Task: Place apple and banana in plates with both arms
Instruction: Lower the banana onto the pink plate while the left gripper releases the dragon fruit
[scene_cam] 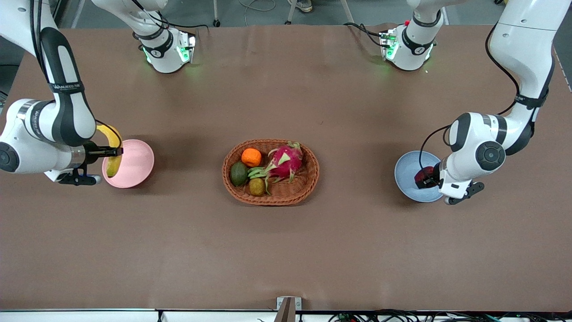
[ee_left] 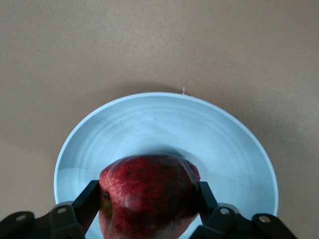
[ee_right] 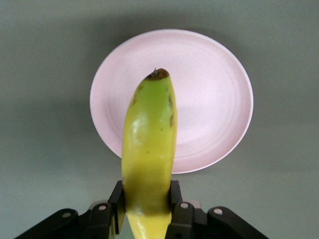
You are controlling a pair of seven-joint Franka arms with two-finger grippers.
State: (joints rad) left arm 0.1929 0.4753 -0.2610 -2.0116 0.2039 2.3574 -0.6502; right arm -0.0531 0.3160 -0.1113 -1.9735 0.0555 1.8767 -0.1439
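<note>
My left gripper (scene_cam: 424, 178) is shut on the dark red apple (scene_cam: 423, 175) and holds it over the pale blue plate (scene_cam: 407, 172) at the left arm's end of the table. In the left wrist view the apple (ee_left: 148, 195) sits between the fingers (ee_left: 87, 203) above the blue plate (ee_left: 164, 124). My right gripper (scene_cam: 117, 152) is shut on the yellow banana (scene_cam: 112, 147) and holds it over the pale pink plate (scene_cam: 136, 166) at the right arm's end. In the right wrist view the banana (ee_right: 149, 144) points over the pink plate (ee_right: 209, 109).
A brown woven basket (scene_cam: 308, 183) stands mid-table between the plates, holding an orange (scene_cam: 251, 157), a pink dragon fruit (scene_cam: 284, 162), an avocado (scene_cam: 238, 173) and a small brownish fruit (scene_cam: 257, 186). The arm bases stand along the table edge farthest from the front camera.
</note>
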